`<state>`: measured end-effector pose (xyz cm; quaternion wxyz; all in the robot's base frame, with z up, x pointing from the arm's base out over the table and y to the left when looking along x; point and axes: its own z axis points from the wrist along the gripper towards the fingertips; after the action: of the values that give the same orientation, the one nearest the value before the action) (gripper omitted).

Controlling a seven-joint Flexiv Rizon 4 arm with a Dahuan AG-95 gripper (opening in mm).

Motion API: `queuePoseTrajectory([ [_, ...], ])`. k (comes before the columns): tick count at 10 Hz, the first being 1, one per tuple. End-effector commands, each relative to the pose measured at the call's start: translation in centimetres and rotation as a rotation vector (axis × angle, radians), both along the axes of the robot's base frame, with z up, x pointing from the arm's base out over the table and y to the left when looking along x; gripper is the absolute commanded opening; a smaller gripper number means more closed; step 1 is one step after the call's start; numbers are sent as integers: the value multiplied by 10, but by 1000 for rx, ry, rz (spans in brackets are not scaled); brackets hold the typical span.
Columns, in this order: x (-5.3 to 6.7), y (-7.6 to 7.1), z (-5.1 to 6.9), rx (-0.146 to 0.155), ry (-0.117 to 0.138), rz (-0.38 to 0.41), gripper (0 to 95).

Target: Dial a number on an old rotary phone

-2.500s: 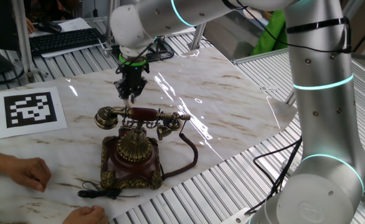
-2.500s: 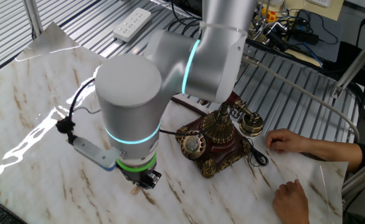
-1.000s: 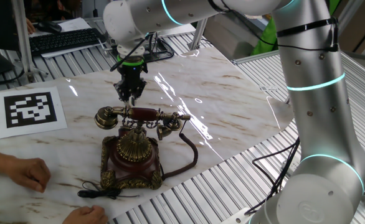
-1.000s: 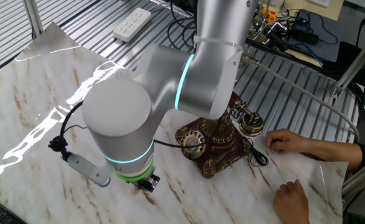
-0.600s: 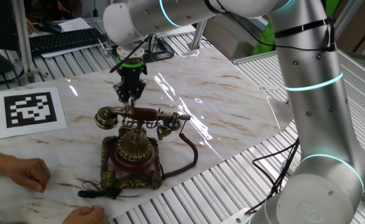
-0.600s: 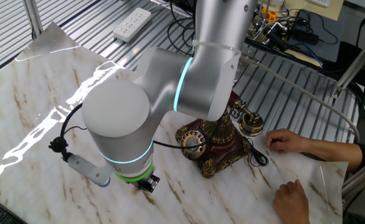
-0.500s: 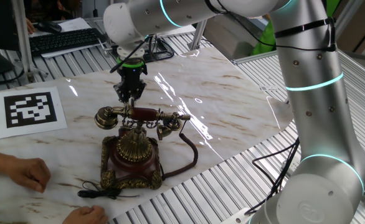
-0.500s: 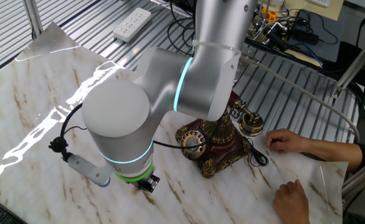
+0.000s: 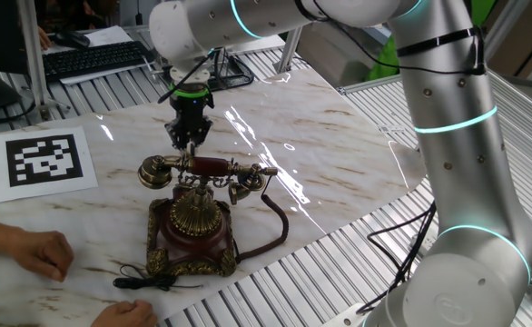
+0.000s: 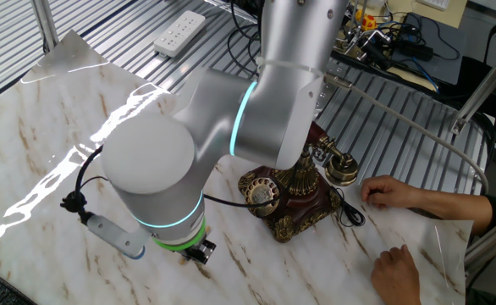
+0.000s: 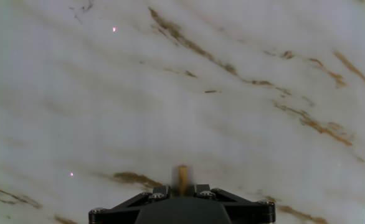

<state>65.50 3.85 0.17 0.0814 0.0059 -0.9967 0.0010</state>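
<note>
Hand view: tool (image 11: 182, 180) points down at the bare marble desk (image 11: 189, 93), fingers drawn close together, pinching a thin tan stick whose nature I cannot tell. One fixed view: tool (image 9: 187, 143) hangs just behind the old rotary phone (image 9: 193, 218), above the handset (image 9: 202, 169) resting on its cradle; brass dial faces toward the tool. A person's hands (image 9: 44, 252) rest beside the phone.
</note>
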Motion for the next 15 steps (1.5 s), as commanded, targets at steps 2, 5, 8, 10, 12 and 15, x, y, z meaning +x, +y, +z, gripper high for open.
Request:
queuePoseTrajectory([
  [2,0,0,0,8,1,0,0],
  [5,0,1,0,6,9,-11,0],
  [8,2,0,24,-4,70,-51,0],
  [10,2,-3,55,-8,55,-73,0],
  [12,0,-4,74,-7,54,-87,0],
  [15,-8,-5,105,-4,55,-147,0],
])
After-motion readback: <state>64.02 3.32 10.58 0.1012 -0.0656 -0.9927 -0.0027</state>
